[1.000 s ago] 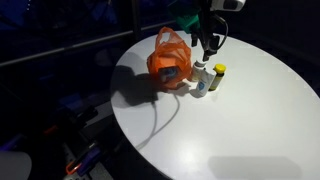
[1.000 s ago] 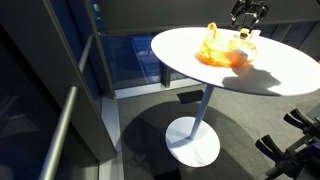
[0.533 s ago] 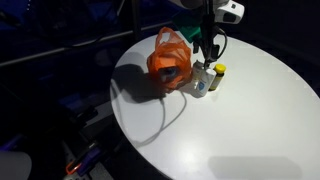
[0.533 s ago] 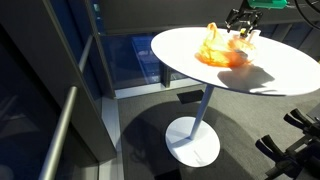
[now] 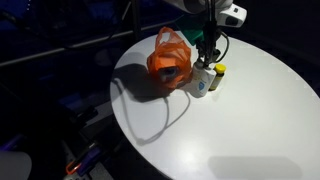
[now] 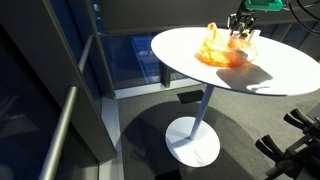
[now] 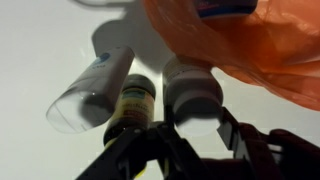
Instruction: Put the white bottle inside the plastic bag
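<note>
The white bottle (image 7: 192, 88) stands upright beside the crinkled orange plastic bag (image 7: 250, 45), seen from above in the wrist view. My gripper (image 7: 194, 122) is lowered over it, one finger to each side of its white cap, but it is not yet shut on the bottle. In an exterior view the gripper (image 5: 207, 55) hangs just right of the bag (image 5: 167, 62), with the white bottle (image 5: 201, 70) mostly hidden under it. From the farther exterior view, gripper (image 6: 243, 27) and bag (image 6: 220, 50) sit at the table's far side.
A whitish bottle with a blue label (image 7: 90, 90) and a dark bottle with a yellow label (image 7: 135, 103) stand right next to the white bottle. The round white table (image 5: 240, 130) rests on a single pedestal (image 6: 205, 110); a railing (image 6: 70, 130) runs nearby.
The gripper has come down over the bottles beside the bag, and its fingers are closing around the white bottle's cap.
</note>
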You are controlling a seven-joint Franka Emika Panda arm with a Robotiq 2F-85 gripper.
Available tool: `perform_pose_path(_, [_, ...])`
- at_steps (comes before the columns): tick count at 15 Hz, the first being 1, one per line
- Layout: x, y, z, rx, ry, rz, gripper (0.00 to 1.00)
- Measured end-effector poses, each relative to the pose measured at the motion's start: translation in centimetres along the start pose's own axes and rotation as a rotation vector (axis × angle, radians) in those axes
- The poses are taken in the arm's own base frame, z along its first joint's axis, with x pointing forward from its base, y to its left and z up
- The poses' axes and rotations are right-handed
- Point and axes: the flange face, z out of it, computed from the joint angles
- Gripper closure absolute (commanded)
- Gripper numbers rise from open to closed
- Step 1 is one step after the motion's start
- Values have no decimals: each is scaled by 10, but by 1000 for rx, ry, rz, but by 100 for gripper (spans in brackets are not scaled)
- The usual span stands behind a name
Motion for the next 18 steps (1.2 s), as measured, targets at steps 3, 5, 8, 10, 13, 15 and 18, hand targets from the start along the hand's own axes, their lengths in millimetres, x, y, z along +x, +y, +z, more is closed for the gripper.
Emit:
perform_pose_path(3, [6, -2, -9, 6, 18, 1, 81])
perform_pose_path(5, [8, -5, -22, 16, 35, -2, 81])
perform_pose_path(8, [10, -11, -49, 35, 68, -8, 81])
perform_pose_path(10, [8, -15, -69, 49, 88, -13, 81])
perform_pose_path(13, [-2, -18, -99, 68, 108, -23, 81])
perform_pose_path(15, [-13, -20, -117, 80, 114, -31, 81])
perform_pose_path(18, [-33, -24, -138, 92, 97, -46, 81])
